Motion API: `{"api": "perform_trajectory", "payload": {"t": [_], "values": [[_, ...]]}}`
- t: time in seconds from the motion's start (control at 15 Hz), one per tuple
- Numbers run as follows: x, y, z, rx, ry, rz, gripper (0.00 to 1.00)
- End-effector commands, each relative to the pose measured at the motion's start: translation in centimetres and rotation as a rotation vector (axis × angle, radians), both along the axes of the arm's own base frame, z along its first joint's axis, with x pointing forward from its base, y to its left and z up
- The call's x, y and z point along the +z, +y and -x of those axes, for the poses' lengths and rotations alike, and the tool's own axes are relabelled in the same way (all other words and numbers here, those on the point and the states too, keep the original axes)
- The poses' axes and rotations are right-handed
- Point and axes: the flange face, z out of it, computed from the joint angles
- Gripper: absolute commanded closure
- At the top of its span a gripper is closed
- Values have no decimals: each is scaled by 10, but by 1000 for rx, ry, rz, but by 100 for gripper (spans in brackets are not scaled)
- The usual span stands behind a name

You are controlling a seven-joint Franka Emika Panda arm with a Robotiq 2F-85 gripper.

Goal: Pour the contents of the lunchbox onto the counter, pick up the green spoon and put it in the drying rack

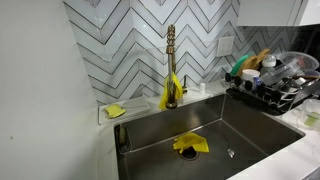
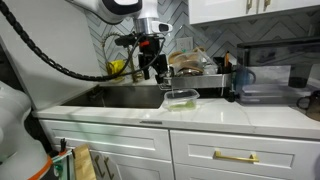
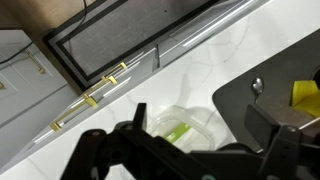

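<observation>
A clear plastic lunchbox (image 2: 181, 97) stands upright on the white counter (image 2: 235, 113) at the sink's right edge. In the wrist view the lunchbox (image 3: 178, 128) holds a green spoon (image 3: 179, 132). My gripper (image 2: 153, 66) hangs open and empty a little above the lunchbox and to its left, over the sink edge. In the wrist view its fingers (image 3: 200, 135) spread wide on either side of the lunchbox. The black wire drying rack (image 1: 272, 92), full of dishes, stands on the counter beside the sink. It also shows in an exterior view (image 2: 203, 72) behind the lunchbox.
The steel sink basin (image 1: 200, 125) holds a yellow cloth (image 1: 190, 144). A brass faucet (image 1: 171, 60) stands behind it with a yellow item at its base. A yellow sponge (image 1: 115, 111) lies on the back ledge. A blue jug (image 2: 245, 78) stands right of the rack.
</observation>
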Motion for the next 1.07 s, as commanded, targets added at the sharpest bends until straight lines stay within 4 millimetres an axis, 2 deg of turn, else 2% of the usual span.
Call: {"api": "perform_trajectory", "payload": {"t": [0.0, 0.33, 0.53, 1.0], "values": [[-13, -40, -24, -39, -23, 17, 0], [-31, -80, -59, -75, -100, 48, 0], [-44, -95, -79, -71, -126, 55, 0], [-65, -101, -115, -3, -136, 11, 0]]}}
